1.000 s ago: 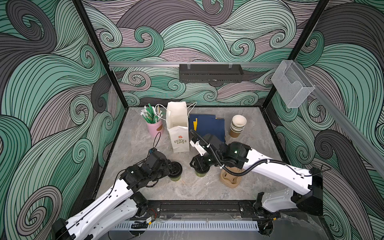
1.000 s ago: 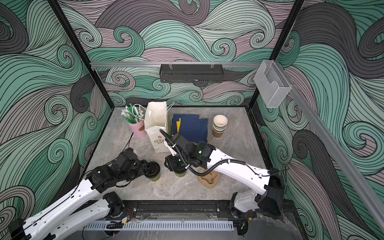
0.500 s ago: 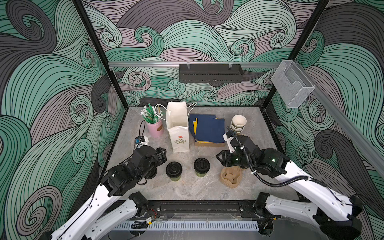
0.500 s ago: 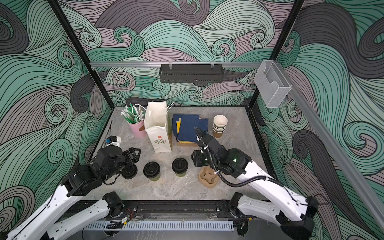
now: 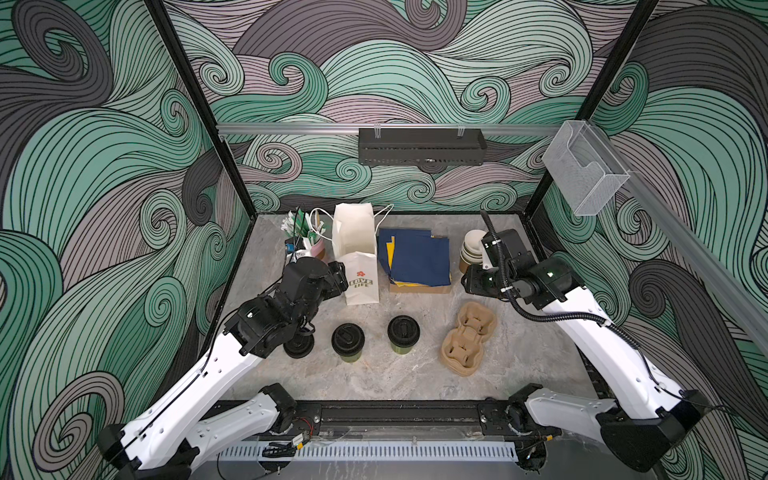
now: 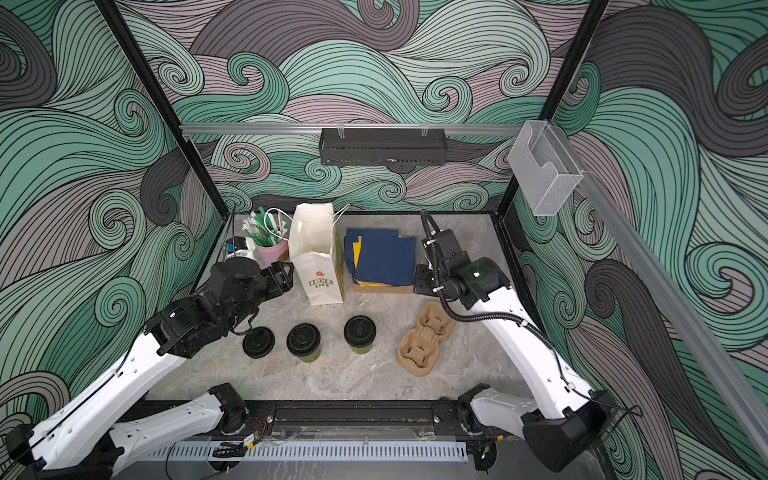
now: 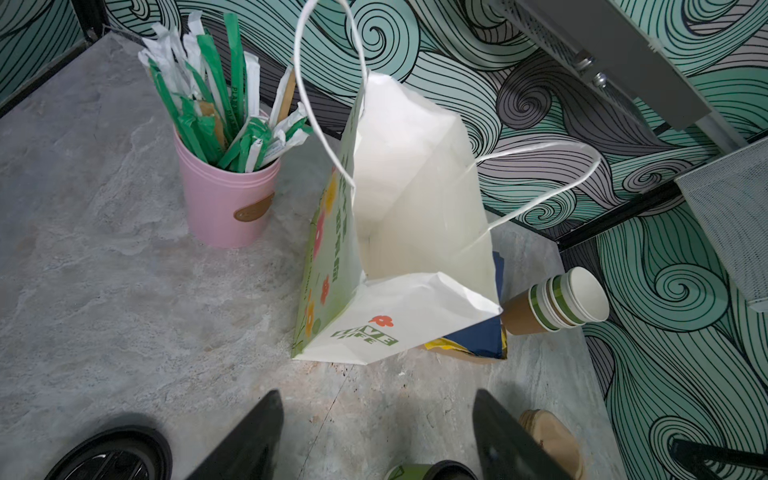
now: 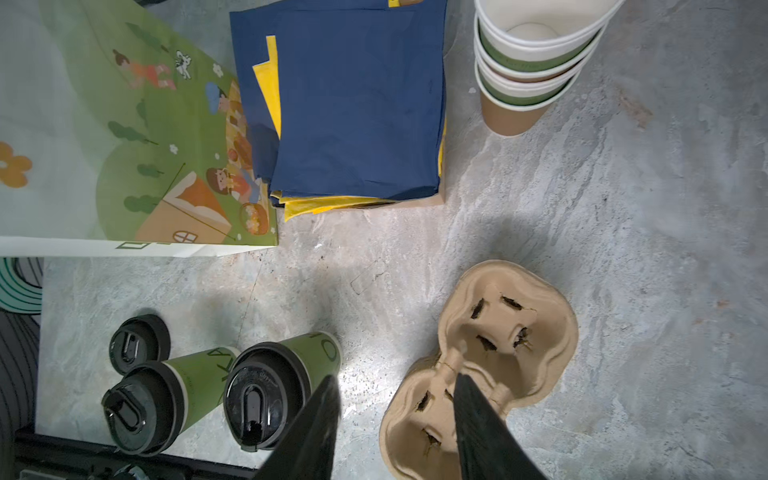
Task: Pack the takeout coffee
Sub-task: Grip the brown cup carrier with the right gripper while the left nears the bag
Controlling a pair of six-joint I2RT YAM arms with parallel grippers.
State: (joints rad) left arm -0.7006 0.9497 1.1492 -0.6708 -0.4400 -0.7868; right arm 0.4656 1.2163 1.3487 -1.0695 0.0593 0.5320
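Grey stone worktop is carrying one lidded cup and its twin, upright between a loose lid and the pulp carrier. Your right wrist view is showing their olive sides plainly; the left wrist view is looking deepest into the paper bag. Your left end effector is hovering before that bag, spread; your right end effector is hanging near the carrier, fingers apart, holding nothing.

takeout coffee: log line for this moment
left cup, right cup: upright on table, unpacked | carrier: empty | bag: open | left gripper: open, empty | right gripper: open, empty
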